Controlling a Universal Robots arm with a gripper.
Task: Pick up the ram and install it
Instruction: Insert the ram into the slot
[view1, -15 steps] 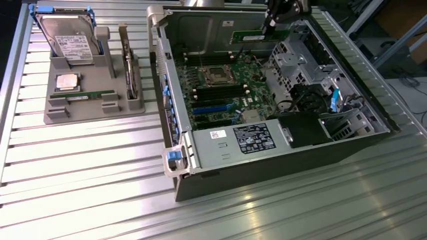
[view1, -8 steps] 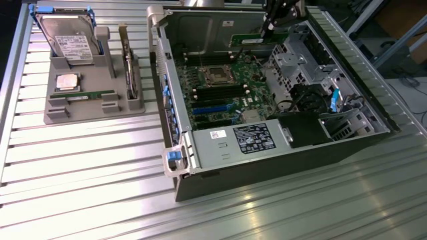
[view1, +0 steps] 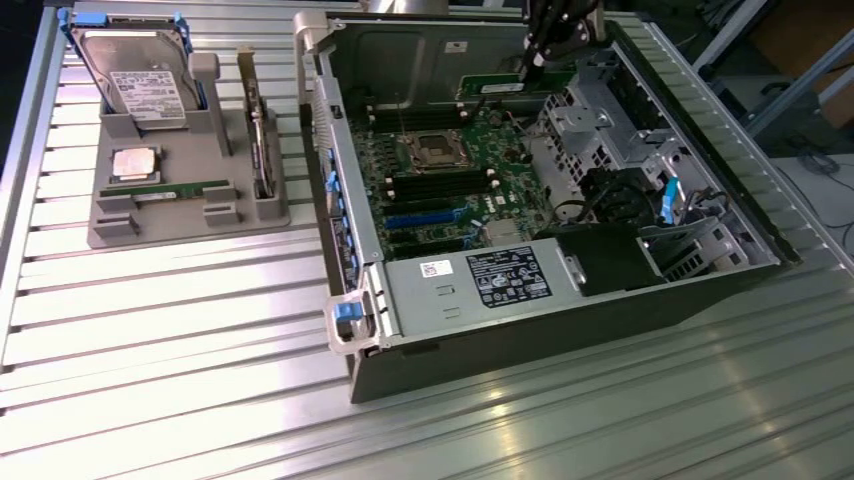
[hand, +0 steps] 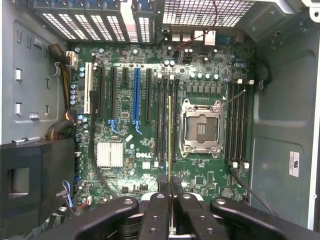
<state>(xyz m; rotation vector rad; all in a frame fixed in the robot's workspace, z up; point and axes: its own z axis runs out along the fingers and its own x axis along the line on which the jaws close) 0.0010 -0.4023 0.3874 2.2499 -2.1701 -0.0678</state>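
The hand (hand: 169, 180) is pinched narrow on the ram (hand: 169, 135), which it holds edge-on above the motherboard (hand: 125, 175), in line with the black memory slots (hand: 161, 120) beside the processor socket (hand: 200, 127). Done well, I judge, the stick goes down parallel to one slot and clear of the socket. At the exterior view's upper left, a twin stick (view1: 167, 187) lies in the grey tray (view1: 120, 232) on the tabletop (view1: 200, 350).

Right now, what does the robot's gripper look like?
The gripper is matte black. Two slim, straight fingers, dotted with small round holes, sit between curved outer links that carry round pivot pins.
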